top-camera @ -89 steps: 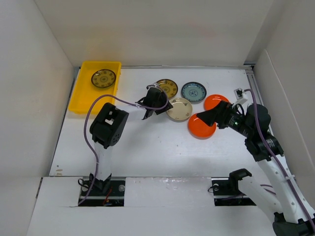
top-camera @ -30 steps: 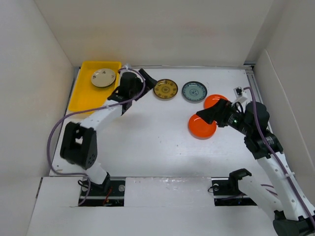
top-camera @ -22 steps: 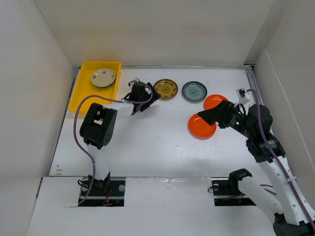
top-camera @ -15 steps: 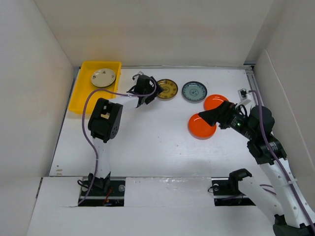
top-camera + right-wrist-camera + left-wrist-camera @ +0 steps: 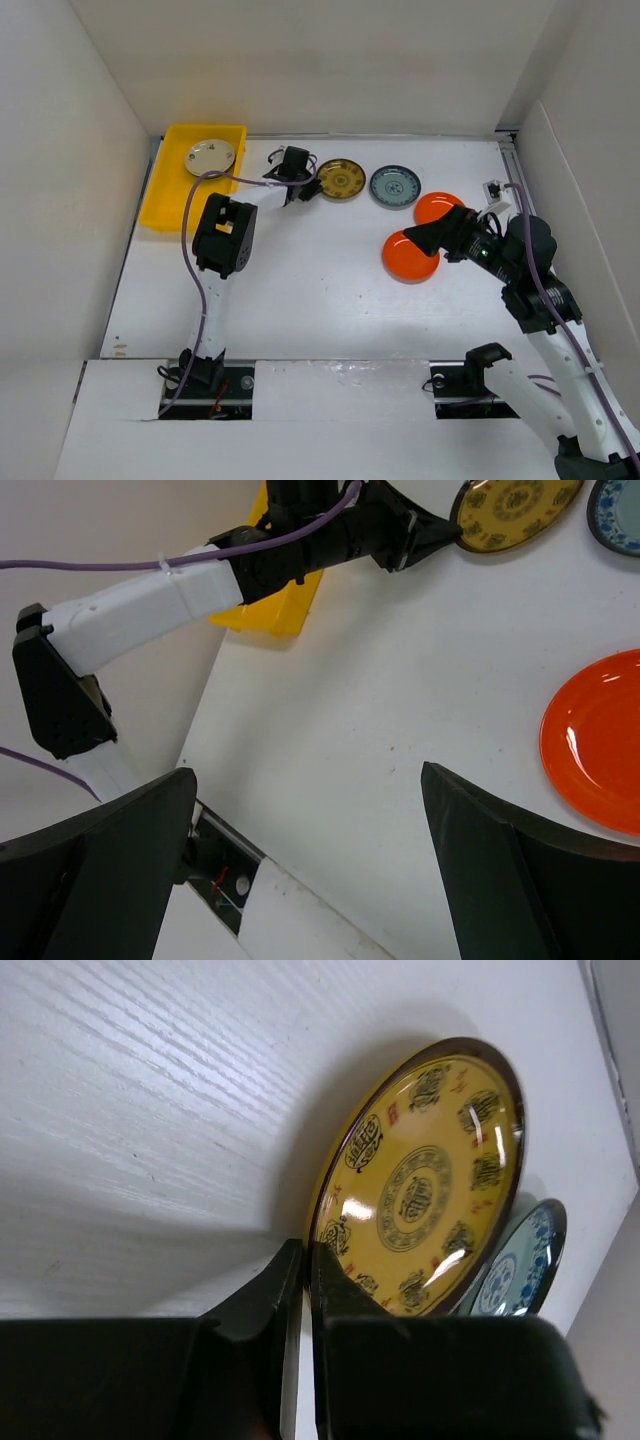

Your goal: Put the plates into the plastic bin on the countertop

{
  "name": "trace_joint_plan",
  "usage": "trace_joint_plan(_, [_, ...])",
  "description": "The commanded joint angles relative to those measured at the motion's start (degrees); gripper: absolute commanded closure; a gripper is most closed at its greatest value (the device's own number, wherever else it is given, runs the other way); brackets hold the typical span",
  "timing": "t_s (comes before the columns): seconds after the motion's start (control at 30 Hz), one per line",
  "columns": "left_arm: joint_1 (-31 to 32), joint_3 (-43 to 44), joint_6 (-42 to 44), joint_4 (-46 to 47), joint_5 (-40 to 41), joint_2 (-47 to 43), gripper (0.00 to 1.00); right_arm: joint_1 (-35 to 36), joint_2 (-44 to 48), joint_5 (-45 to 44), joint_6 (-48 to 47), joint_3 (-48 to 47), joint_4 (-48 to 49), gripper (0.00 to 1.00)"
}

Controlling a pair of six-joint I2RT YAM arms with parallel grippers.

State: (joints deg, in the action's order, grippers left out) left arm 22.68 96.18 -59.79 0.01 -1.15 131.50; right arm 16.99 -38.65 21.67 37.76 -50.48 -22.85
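**One set of jaws closed at a rim, the other wide**

From above, we see the shallow rectangular yellow plastic bin at the far-left edge of the flat white countertop, a round cream plate in its far end. The left gripper sits just beside the round brown-gold patterned plate. Rightward come the teal-blue patterned plate, the farther orange plate and the nearer orange plate, which the right gripper overhangs. Bare counter stretches from the plates to the arm bases.

In the left wrist view, the fingers are pressed together, tips at the brown-gold plate's near rim; they nip it.

In the right wrist view, the fingers stand spread wide, holding nothing, bare countertop between them.
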Motion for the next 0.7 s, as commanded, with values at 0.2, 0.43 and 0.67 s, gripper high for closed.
trace_joint_plan(0.2, [-11.85,1.09,0.99,-8.35,5.37,-12.05,1.0,0.58,0.42,-1.46,-2.51,-1.9,0.62,0.0])
trace_joint_plan(0.43, [-27.06,7.17,4.68,-14.59,-0.85,-13.56,1.0,0.58,0.42,-0.84,-2.51,-0.67,1.76,0.0])
trace_joint_plan(0.67, [-35.41,13.86,8.98,-20.92,-2.02,-9.25,1.0,0.58,-0.9,1.09,-1.99,-0.15,2.99,0.0])
